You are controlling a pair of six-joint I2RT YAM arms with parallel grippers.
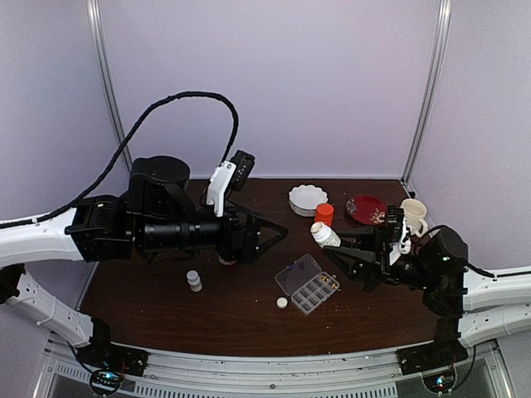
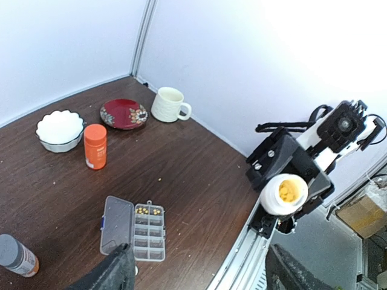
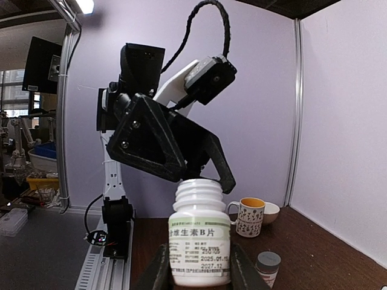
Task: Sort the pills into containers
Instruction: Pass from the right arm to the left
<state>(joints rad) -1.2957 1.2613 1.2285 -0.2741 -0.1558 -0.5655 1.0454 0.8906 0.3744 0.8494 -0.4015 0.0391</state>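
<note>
A: Status, right gripper (image 3: pixel 199 269)?
B: Clamped on uncapped white bottle (image 3: pixel 199 241), held in the air, pills (image 2: pixel 287 192) inside.
A: And left gripper (image 2: pixel 199 266)?
B: Spread wide, empty. The pill box (image 2: pixel 117 225) lies open on the table (image 1: pixel 241 307), a few pills in its end row.
</note>
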